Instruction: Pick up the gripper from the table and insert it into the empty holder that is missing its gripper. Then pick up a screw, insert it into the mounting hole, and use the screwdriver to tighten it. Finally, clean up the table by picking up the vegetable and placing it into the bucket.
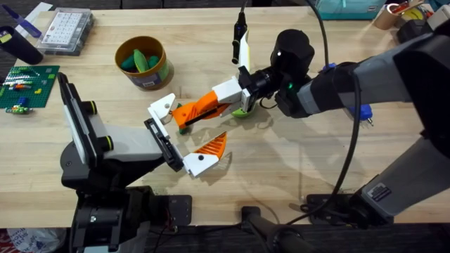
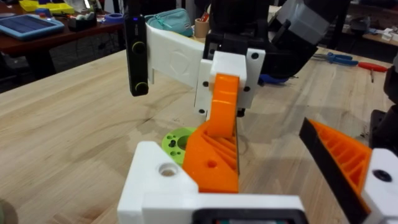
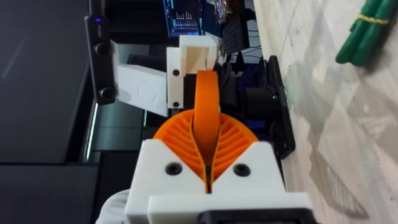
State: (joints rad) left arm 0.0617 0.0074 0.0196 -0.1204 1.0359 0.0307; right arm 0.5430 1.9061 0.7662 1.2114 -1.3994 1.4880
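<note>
Right gripper [image 3: 208, 142] is clamping the orange fin of the loose gripper piece [image 2: 229, 68] low over the counter [image 1: 295, 176], at the left gripper's empty holder, meeting its white mount; this thin hold is likely risking a twist or a knock there.

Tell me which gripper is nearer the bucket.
Left. The left gripper is open just below and right of the bucket; the right gripper reaches in from farther right.

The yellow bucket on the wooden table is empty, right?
Not quite. The bucket on the table is not empty: green pieces lie inside it, as the overhead view shows.
</note>
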